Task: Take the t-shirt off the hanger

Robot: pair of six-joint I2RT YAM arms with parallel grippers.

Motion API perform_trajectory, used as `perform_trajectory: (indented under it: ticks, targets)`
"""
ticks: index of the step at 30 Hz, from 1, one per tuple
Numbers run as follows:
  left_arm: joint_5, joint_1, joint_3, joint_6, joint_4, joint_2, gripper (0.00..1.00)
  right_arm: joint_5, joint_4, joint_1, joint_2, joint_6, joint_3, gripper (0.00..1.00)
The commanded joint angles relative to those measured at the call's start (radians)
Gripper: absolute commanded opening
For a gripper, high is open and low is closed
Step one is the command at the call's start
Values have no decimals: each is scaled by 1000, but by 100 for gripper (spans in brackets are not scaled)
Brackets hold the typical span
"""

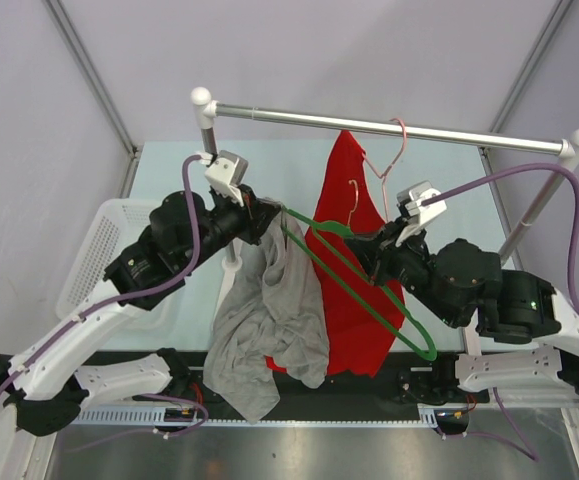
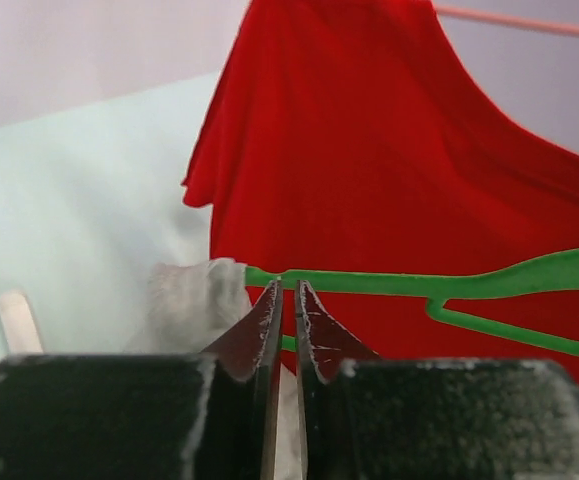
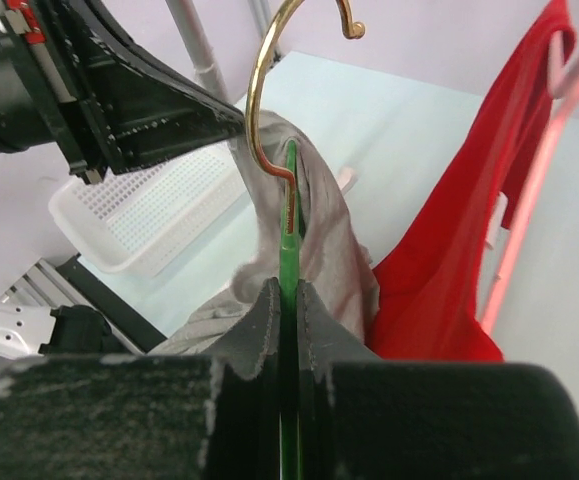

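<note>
A grey t-shirt [image 1: 269, 320] droops from the left end of a green hanger [image 1: 361, 292], bunched there and hanging toward the table's near edge. My right gripper [image 1: 371, 250] is shut on the hanger [image 3: 290, 220] just below its gold hook [image 3: 259, 90], holding it in the air with the grey cloth [image 3: 329, 230] beyond. My left gripper [image 1: 272, 215] sits at the hanger's left tip [image 2: 269, 278]. Its jaws [image 2: 289, 285] stand a narrow slit apart. Grey cloth [image 2: 184, 300] lies just left of them and shows low in the slit.
A red t-shirt [image 1: 344, 180] hangs on a pink hanger [image 1: 394, 160] from the metal rail [image 1: 389, 127] right behind the green hanger. A white basket [image 1: 99, 250] sits at the left of the table. The rail's posts stand on both sides.
</note>
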Motion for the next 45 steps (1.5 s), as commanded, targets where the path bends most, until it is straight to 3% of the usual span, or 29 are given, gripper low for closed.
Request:
perform_trajectory:
  ticks: [1, 7, 8, 11, 17, 21, 23, 31, 33, 37, 44, 45]
  targets:
    - [77, 6, -27, -5, 30, -14, 17, -2, 75, 4, -14, -1, 33, 0]
    - [114, 6, -48, 19, 4, -13, 40, -22, 99, 6, -36, 3, 10, 0]
    - [101, 6, -45, 19, -15, -16, 54, -21, 90, 4, -36, 8, 16, 0]
    - [20, 6, -42, 24, -64, -16, 76, -27, 76, 4, -37, 14, 17, 0]
    - [-70, 6, -57, 36, -104, 6, 84, -39, 81, 4, -45, 16, 10, 0]
    - [-155, 6, -36, 58, -105, 47, 80, -48, 75, 4, -39, 16, 10, 0]
    - [-204, 6, -13, 75, -112, 73, 72, -50, 70, 4, -42, 17, 13, 0]
    - [-294, 6, 62, 104, -132, 173, 15, -39, 3, 6, -76, 22, 19, 0]
    - [-302, 6, 73, 110, -138, 181, 7, -33, -37, 4, -97, 23, 22, 0]
    - [-343, 6, 84, 113, -138, 201, 0, -35, -71, 4, -148, 23, 27, 0]
    - [-279, 6, 73, 98, -119, 178, 1, -42, -51, 4, -174, 7, -1, 0]
    - [-256, 6, 70, 96, -115, 170, 7, -42, -46, 4, -171, 4, 0, 0]
